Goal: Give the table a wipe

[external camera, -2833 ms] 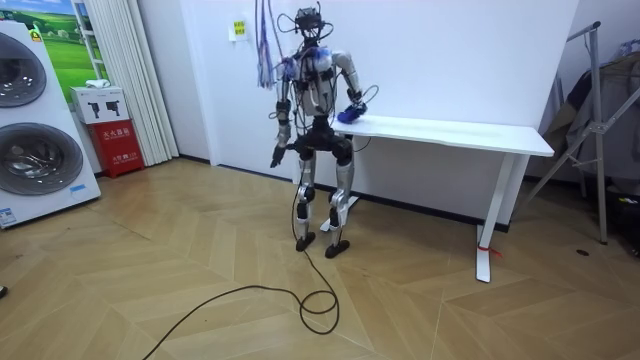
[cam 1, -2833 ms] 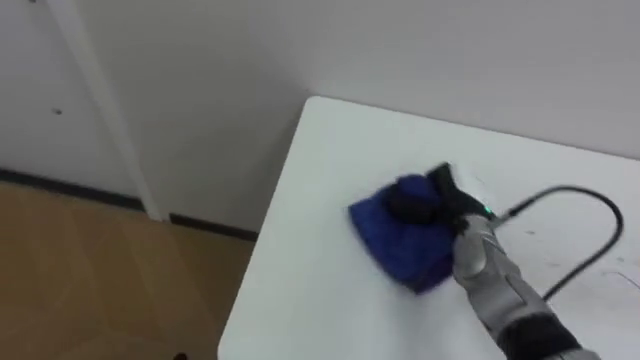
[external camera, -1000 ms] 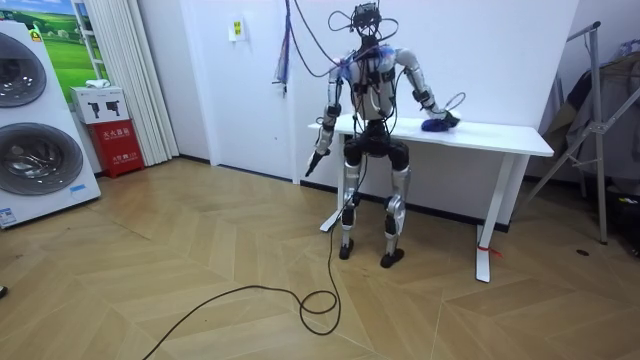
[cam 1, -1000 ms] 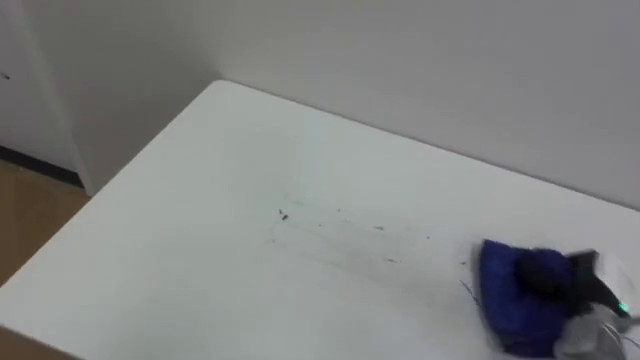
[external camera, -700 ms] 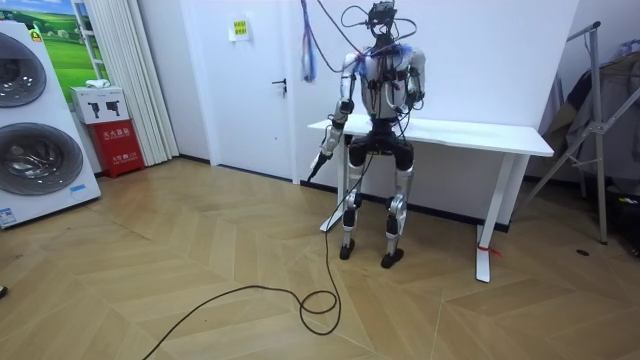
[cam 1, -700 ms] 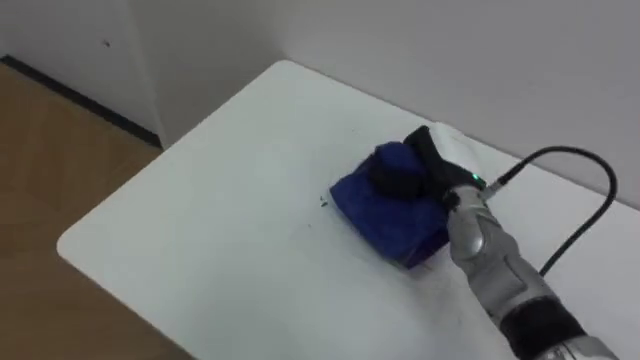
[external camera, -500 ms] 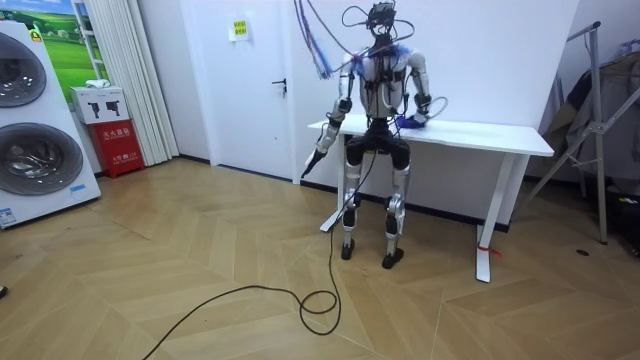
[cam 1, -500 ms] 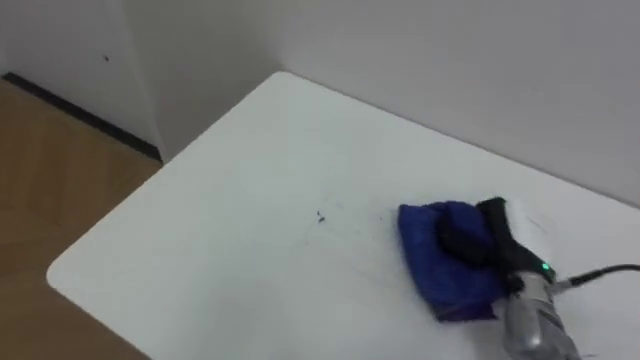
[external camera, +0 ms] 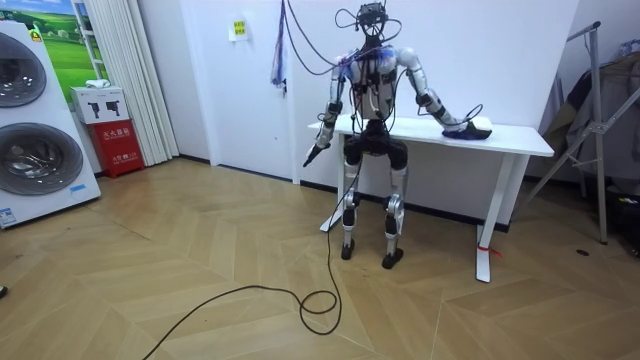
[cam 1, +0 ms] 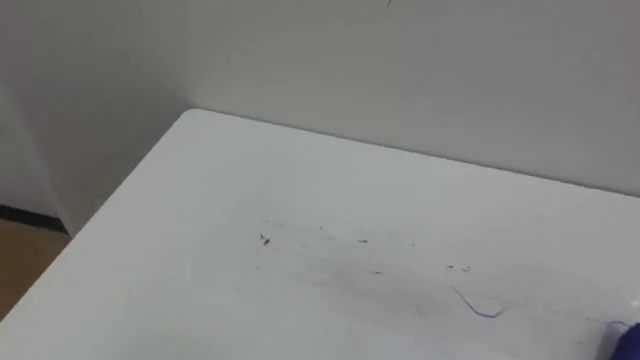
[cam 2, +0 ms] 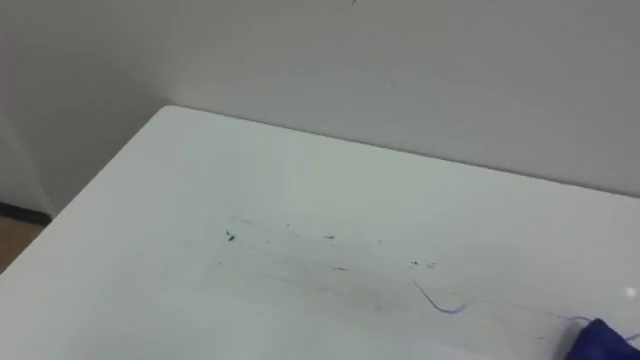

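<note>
Room view: the robot stands at the white table (external camera: 515, 141), near the end at the room view's left, facing the wall with its back to the camera. Its right arm reaches far out to the room view's right, and the right hand (external camera: 458, 126) rests on the blue cloth (external camera: 476, 132), which lies on the tabletop towards the far end. I cannot tell how that hand's fingers sit on the cloth. The left hand (external camera: 312, 155) hangs beside the hip, clear of the table. Its fingers seem straight and pointing down, holding nothing.

From the head camera, the table's corner and bare top fill most of the scene. A dark speck (cam 1: 263, 238) lies near the middle, with faint smudges trailing to its right towards a thin blue scribble (cam 1: 478, 306). Just a corner of the cloth (cam 2: 601, 340) shows at the lower right edge.
</note>
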